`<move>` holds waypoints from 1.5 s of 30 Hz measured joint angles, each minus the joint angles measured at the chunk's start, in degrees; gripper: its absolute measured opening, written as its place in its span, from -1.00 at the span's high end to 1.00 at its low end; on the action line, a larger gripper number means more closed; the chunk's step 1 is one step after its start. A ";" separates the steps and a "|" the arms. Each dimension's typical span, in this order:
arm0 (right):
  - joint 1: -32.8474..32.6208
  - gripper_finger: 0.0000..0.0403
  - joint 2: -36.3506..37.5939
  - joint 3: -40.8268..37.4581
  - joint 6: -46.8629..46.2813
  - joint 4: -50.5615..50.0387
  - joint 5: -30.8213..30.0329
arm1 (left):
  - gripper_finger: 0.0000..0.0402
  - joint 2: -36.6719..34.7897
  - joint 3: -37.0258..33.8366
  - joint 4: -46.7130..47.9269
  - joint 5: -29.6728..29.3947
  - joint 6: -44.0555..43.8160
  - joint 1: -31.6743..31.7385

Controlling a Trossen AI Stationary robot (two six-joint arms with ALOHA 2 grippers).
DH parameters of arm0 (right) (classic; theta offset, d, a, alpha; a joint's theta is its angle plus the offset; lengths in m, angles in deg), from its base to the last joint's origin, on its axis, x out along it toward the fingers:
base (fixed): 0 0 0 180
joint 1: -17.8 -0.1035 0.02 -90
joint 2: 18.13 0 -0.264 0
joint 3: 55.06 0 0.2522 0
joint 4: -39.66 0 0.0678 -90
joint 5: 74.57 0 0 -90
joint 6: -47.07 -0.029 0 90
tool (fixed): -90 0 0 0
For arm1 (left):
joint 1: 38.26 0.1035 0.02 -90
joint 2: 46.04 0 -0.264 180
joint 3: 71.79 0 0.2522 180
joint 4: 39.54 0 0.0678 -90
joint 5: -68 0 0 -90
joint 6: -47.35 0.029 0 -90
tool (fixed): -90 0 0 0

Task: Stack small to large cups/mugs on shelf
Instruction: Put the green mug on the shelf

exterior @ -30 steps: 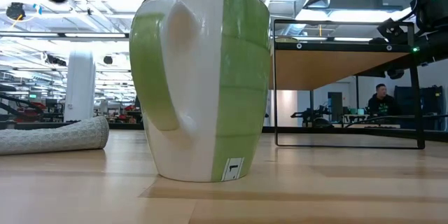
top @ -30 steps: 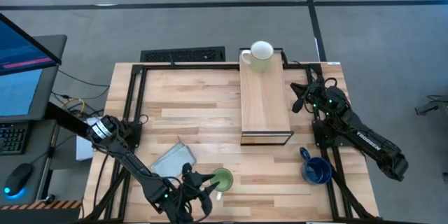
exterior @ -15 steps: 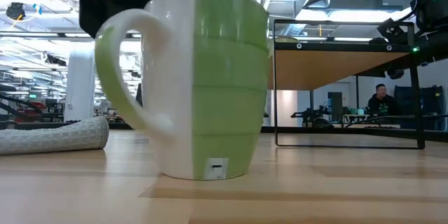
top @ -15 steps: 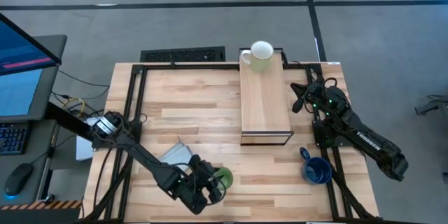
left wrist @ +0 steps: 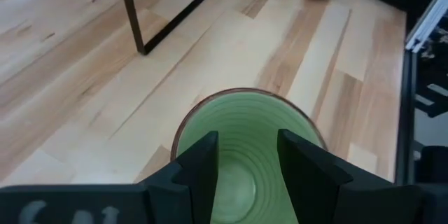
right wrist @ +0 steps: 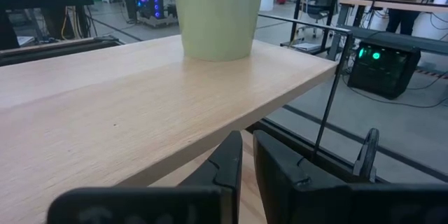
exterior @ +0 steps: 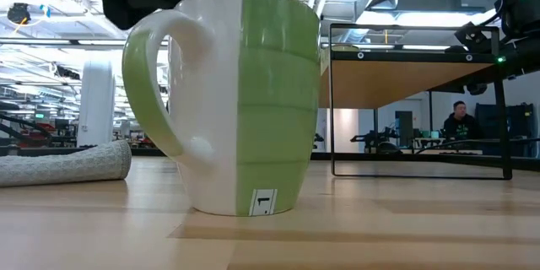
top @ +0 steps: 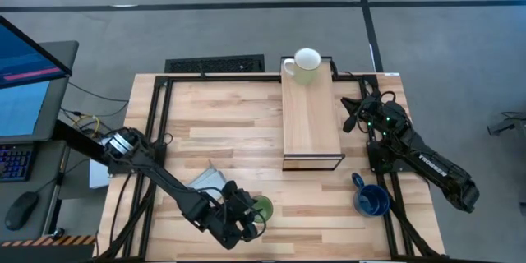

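Note:
The light green mug (top: 262, 208) stands upright on its base near the table's near edge; it fills the low view (exterior: 240, 101), its handle (exterior: 148, 84) to the left. My left gripper (top: 244, 214) is open right over the mug's mouth (left wrist: 248, 154), one finger at each side of the opening. The white mug (top: 306, 63) stands on the far end of the shelf (top: 311, 123). The dark blue mug (top: 371, 200) stands on the table at the near right. My right gripper (top: 350, 115) is slightly open and empty beside the shelf's right side. My left gripper points down at the green mug's mouth, its fingers (left wrist: 201, 162) over the rim (left wrist: 183, 127) on two sides. I cannot tell whether they touch the mug. The mug stands on the table.
A folded grey-blue cloth (top: 204, 186) lies just left of the green mug, also in the low view (exterior: 67, 164). The shelf's dark frame leg (left wrist: 137, 14) stands between the green mug and the far table. A person sits in the room behind (exterior: 460, 118).
My left gripper has gone from the near edge toward the green mug and come over its mouth. The mug has turned about on its base, its handle swinging round to the left in the low view; it stays upright on the table.

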 joint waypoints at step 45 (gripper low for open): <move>0.00 0.70 0.02 0.00 0.00 -0.02 0.00 | 0.74 -5.81 -0.01 2.25 27.44 -32.12 -2.99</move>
